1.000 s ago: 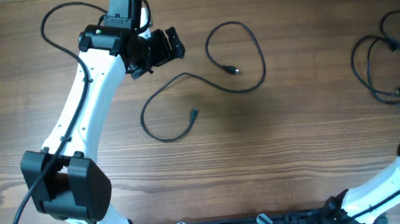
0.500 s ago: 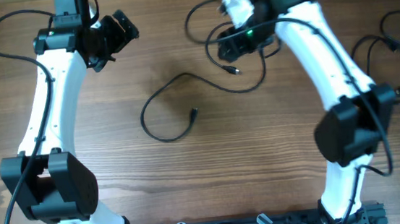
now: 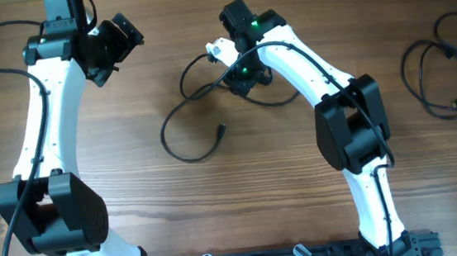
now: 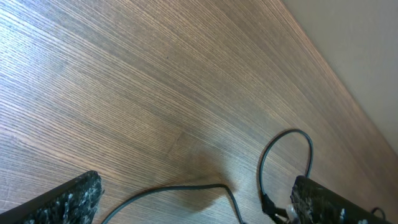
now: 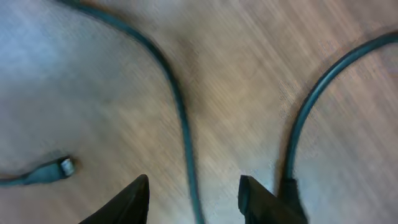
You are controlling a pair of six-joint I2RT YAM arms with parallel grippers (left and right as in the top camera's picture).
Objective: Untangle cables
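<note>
The overhead camera looks straight down from well above the worktop (image 3: 300, 188) and takes in most of it. The left wrist camera rides high, gazing slantwise past the left tool (image 4: 196, 180) toward the worktop's far edge. The right wrist camera hangs close over the wood behind the right tool (image 5: 194, 179), its picture blurred. It shares a stretch of cable (image 5: 180, 112) with the overhead view.

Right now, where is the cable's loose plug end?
Overhead, the plug end lies near the centre of the table, at the open mouth of the cable loop, below-left of the right gripper.
</note>
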